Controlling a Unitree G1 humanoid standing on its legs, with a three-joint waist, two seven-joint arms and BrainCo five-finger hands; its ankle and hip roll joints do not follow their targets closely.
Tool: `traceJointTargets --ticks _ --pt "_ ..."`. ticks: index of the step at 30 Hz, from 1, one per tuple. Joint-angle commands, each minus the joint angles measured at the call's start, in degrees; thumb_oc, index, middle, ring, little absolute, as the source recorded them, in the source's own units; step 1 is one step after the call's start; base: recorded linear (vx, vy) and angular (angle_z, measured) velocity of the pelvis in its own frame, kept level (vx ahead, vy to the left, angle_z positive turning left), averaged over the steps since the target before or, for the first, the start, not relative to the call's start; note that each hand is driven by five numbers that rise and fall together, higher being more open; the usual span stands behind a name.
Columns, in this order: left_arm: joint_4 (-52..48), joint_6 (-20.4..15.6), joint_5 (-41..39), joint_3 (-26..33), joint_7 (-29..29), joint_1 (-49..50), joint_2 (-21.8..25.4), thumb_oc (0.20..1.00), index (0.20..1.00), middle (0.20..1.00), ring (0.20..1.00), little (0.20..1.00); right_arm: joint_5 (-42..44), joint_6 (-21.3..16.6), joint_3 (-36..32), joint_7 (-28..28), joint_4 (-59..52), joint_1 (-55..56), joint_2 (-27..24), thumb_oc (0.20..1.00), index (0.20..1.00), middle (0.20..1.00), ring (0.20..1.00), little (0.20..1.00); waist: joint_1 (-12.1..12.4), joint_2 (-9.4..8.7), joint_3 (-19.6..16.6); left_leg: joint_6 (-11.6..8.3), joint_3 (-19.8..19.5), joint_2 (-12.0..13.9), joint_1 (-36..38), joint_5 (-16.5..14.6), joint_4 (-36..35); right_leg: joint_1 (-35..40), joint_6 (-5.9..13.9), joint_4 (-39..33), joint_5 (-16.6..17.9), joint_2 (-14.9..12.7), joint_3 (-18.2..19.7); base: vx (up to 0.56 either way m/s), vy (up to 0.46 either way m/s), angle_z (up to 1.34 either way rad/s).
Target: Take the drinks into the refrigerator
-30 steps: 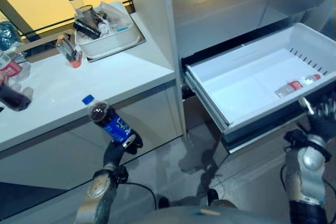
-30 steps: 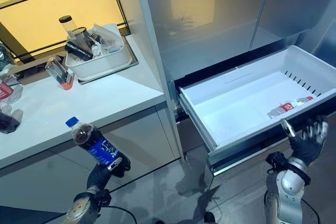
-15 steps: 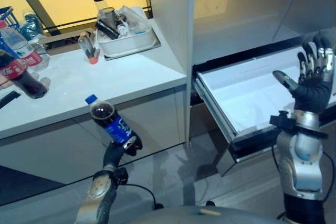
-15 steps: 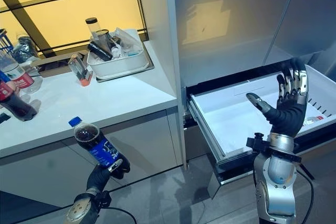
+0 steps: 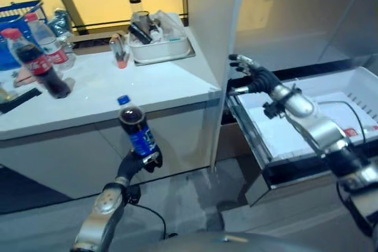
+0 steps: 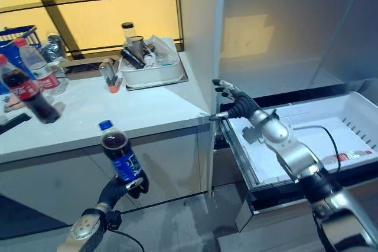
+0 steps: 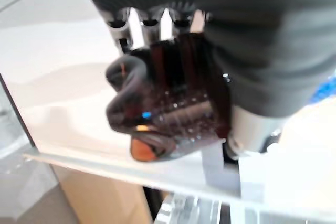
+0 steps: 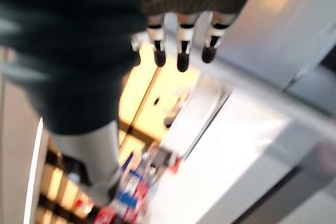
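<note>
- Left hand (image 5: 142,162) curls round a dark cola bottle with blue cap and label (image 5: 137,131), upright below the white worktop (image 5: 112,95).
- Right hand (image 5: 255,76), fingers spread, hovers above the open white refrigerator drawer (image 5: 295,140).

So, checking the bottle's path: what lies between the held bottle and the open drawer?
In the eye views, the counter's front corner stands between the bottle and the drawer.

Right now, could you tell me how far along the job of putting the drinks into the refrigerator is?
Done: the drawer is pulled open and one small bottle already lies inside. In hand: the left hand grips a blue-capped cola, held upright below the counter edge; the right hand is open, reaching by the drawer's corner. Left: that cola, plus the red-capped cola and other bottles on the counter.
</note>
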Motion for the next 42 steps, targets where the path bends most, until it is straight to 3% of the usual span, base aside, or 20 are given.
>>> traceJointTargets --ticks 1,5,11,24,33,42 --pt "-6.4 -7.3 -0.6 -0.6 -0.7 -9.8 3.0 0.200 0.200 0.200 0.200 0.200 4.9 -1.0 5.2 1.5 4.9 -9.2 0.2 1.000 1.000 1.000 1.000 1.000 0.9 -2.56 -1.1 1.25 0.4 -1.4 1.8 -5.3 0.1 1.5 1.74 0.6 -4.4 -0.8 0.4 0.01 -0.004 0.11" --pt "-5.4 -7.9 -0.4 -3.7 -0.2 -13.5 3.1 0.200 0.200 0.200 0.200 0.200 5.9 -0.9 10.9 3.0 8.5 -15.1 1.2 1.000 1.000 1.000 1.000 1.000 1.1 -2.39 -1.1 1.18 0.1 -1.5 1.5 -5.2 0.1 1.7 1.77 0.6 -4.6 -0.8 0.0 0.02 0.000 0.08" --pt "-3.8 -8.5 0.7 -5.7 2.1 -17.2 1.9 0.200 0.200 0.200 0.200 0.200 7.5 -1.7 11.9 2.4 6.8 -15.7 4.5 1.000 1.000 1.000 1.000 1.000 1.2 -2.05 -0.9 1.27 -0.5 -1.6 1.2 -5.2 0.1 1.8 1.79 0.6 -4.6 -1.0 -0.4 0.00 0.000 0.00" --pt "1.8 -9.9 5.3 -10.4 11.5 -29.0 -0.9 0.200 0.200 0.200 0.200 0.200 12.4 -2.1 15.2 -0.9 6.3 -13.6 23.2 1.000 1.000 1.000 1.000 1.000 1.2 -1.99 -1.1 1.50 -1.1 -1.8 1.6 -5.7 0.1 2.6 1.42 0.6 -5.3 -1.2 -0.9 0.01 0.000 0.02" --pt "2.5 -10.5 10.4 -10.1 17.3 -32.7 0.2 0.200 0.200 0.200 0.200 0.200 13.9 -2.7 16.4 -3.5 5.3 -13.8 27.4 1.000 1.000 1.000 1.000 1.000 1.3 -2.08 -1.5 1.43 -1.2 -1.7 1.7 -5.8 0.1 2.9 1.35 0.6 -5.5 -1.2 -1.0 0.01 -0.001 0.02" --pt "3.1 -10.3 15.2 -11.6 20.4 -36.9 2.3 0.200 0.200 0.200 0.200 0.200 13.7 -2.4 17.9 -6.1 13.0 -16.4 32.4 1.000 1.000 1.000 1.000 1.000 1.5 -2.26 -1.8 1.43 -1.4 -1.9 1.6 -5.8 0.1 2.9 1.34 0.6 -5.5 -1.3 -1.2 0.00 0.000 0.00"
